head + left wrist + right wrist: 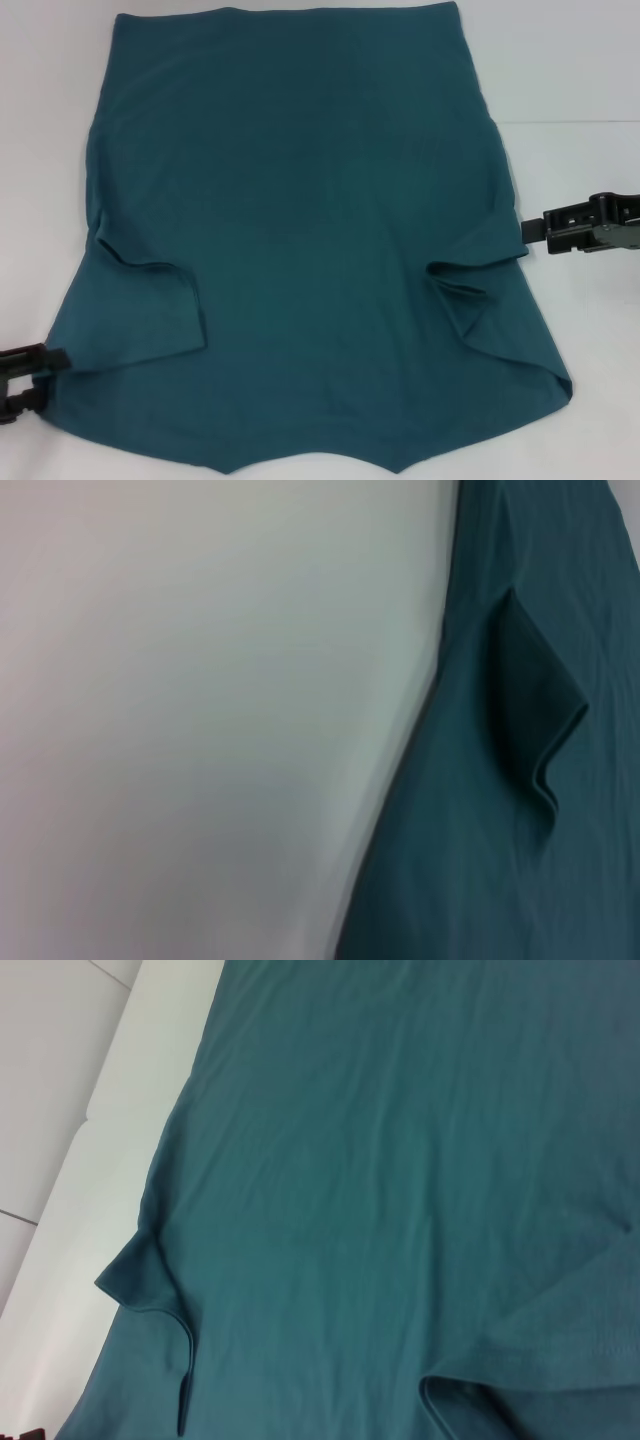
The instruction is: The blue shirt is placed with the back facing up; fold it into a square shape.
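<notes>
The soft, smooth-knit blue shirt [300, 230] lay flat on the white table [580, 70], sleeves folded inward. My right pincer [545, 230] hovered open by its right edge; my left pincer [45, 375] hovered open by the near-left shoulder.

The left end effector [35, 378] sits low at the blue shirt's [300, 250] near left corner, its black tip just over the cloth edge. The right end effector [535, 230] reaches in level from the right, its tip at the shirt's right edge, just above the folded-in sleeve.
</notes>
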You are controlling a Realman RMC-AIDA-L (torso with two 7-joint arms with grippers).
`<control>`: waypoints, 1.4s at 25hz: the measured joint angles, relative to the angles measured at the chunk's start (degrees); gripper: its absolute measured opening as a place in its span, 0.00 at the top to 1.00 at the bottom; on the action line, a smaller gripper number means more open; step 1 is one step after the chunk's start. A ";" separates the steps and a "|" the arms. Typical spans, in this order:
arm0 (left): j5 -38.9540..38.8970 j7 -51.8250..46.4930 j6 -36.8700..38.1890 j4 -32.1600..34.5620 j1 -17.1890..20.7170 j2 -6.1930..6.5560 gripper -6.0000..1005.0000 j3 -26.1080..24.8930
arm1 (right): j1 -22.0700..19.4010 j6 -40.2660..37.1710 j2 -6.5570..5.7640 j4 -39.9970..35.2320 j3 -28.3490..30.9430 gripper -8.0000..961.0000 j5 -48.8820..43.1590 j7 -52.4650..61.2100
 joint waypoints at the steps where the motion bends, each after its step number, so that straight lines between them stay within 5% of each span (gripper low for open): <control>1: 0.01 0.00 -0.01 -0.19 -0.17 0.00 0.32 0.51 | -0.01 0.00 0.00 0.00 0.00 0.34 0.00 -0.02; 28: -1.25 1.34 -0.97 -3.18 -3.49 0.13 0.32 2.44 | -0.87 -0.30 0.04 0.09 0.14 0.34 0.03 -0.48; 35: -0.93 1.35 -0.90 -3.23 -4.01 0.34 0.61 2.53 | -1.09 -0.39 -0.02 0.08 0.18 0.34 0.07 -1.14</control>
